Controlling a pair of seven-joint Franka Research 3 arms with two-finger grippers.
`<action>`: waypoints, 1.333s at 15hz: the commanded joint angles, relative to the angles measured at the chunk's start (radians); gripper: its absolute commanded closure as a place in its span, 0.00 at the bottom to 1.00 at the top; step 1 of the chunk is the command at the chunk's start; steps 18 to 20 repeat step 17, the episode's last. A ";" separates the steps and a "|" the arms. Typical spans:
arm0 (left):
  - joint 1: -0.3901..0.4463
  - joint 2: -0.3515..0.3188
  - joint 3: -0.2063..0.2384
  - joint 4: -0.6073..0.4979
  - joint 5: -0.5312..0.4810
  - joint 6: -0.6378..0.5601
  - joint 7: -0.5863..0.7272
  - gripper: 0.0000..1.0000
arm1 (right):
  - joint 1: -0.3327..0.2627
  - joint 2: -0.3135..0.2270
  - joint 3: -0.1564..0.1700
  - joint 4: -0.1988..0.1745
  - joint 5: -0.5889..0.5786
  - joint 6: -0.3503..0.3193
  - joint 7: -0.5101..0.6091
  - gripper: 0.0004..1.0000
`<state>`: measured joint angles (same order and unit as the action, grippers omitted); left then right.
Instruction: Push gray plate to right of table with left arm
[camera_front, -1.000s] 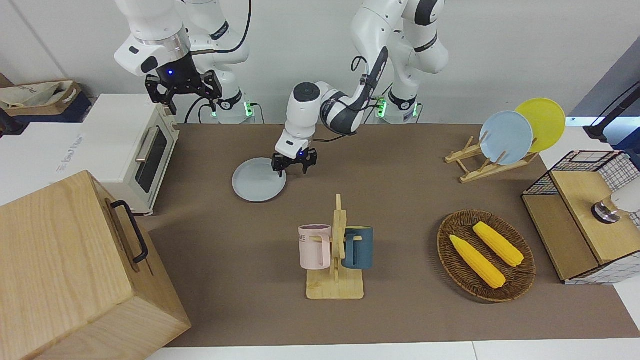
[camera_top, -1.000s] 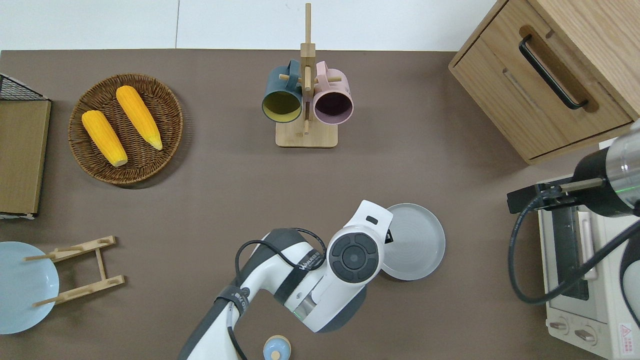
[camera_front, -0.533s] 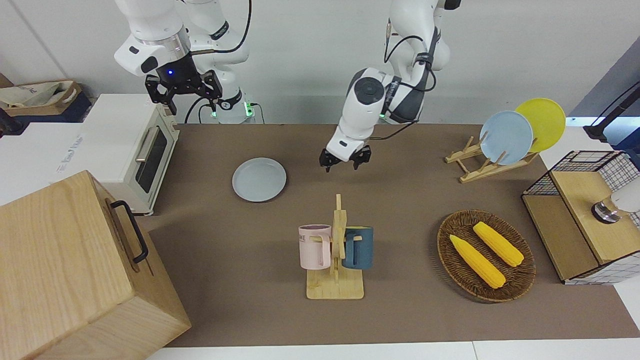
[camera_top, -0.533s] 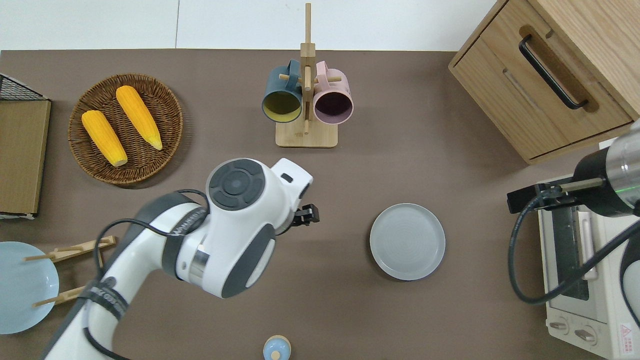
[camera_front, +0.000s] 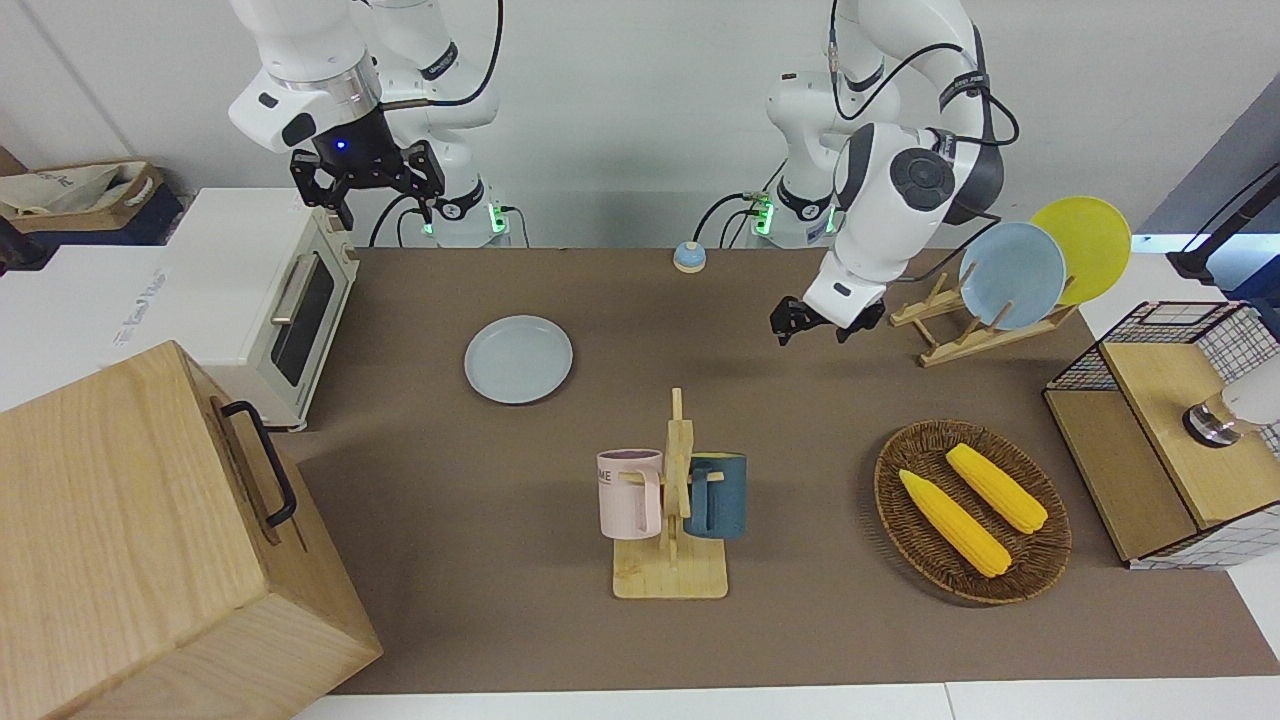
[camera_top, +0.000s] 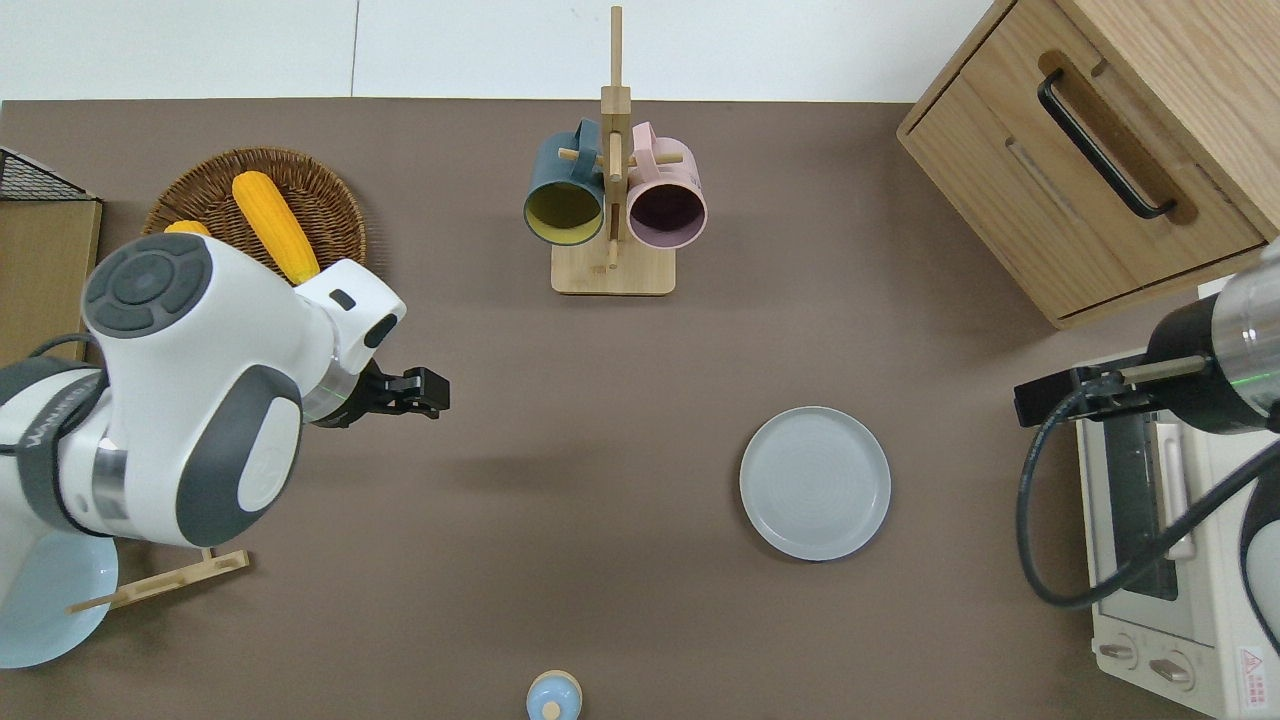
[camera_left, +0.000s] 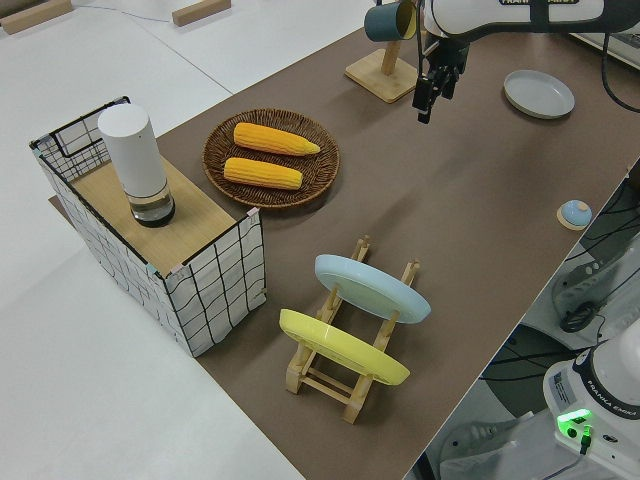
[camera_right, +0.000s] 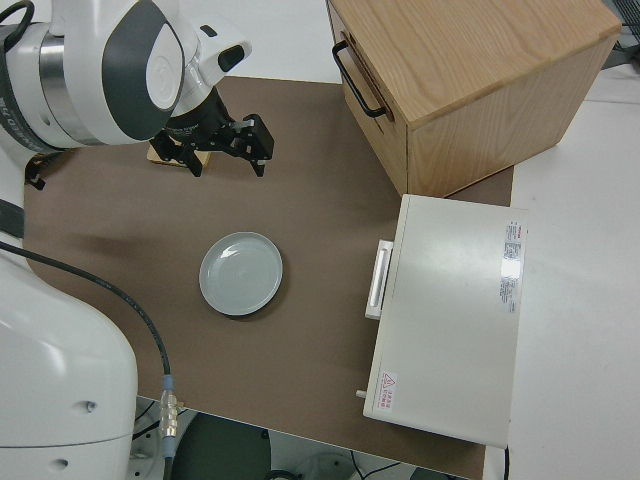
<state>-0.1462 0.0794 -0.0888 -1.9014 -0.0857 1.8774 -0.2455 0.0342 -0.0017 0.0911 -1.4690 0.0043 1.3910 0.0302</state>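
Note:
The gray plate (camera_front: 518, 359) (camera_top: 815, 483) (camera_right: 241, 273) lies flat on the brown table (camera_front: 800, 420), toward the right arm's end and close to the toaster oven (camera_front: 262, 290). My left gripper (camera_front: 815, 335) (camera_top: 428, 391) (camera_left: 433, 92) hangs open and empty in the air. It is over bare table beside the wicker basket (camera_top: 330, 200), far from the plate and touching nothing. The right arm is parked, its gripper (camera_front: 367, 190) open.
A mug rack (camera_front: 672, 500) with a pink and a teal mug stands mid-table. The basket holds corn (camera_front: 955, 522). A dish rack (camera_front: 975, 325) carries a light-blue and a yellow plate. A wooden cabinet (camera_front: 150, 540), a wire crate (camera_front: 1170, 430) and a small blue knob (camera_top: 553, 697) are also present.
The left arm has lifted off the gray plate's edge and swung across the table toward its own end. The plate has stayed where it was.

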 joint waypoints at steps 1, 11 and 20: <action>0.075 -0.047 -0.005 0.028 0.040 -0.030 0.092 0.01 | -0.011 -0.008 0.006 -0.001 0.008 -0.012 -0.003 0.02; 0.085 -0.043 0.161 0.303 0.086 -0.282 0.388 0.01 | -0.011 -0.008 0.006 0.001 0.008 -0.012 -0.003 0.02; 0.112 -0.043 0.167 0.314 0.073 -0.293 0.419 0.01 | -0.011 -0.008 0.006 -0.001 0.008 -0.012 -0.003 0.02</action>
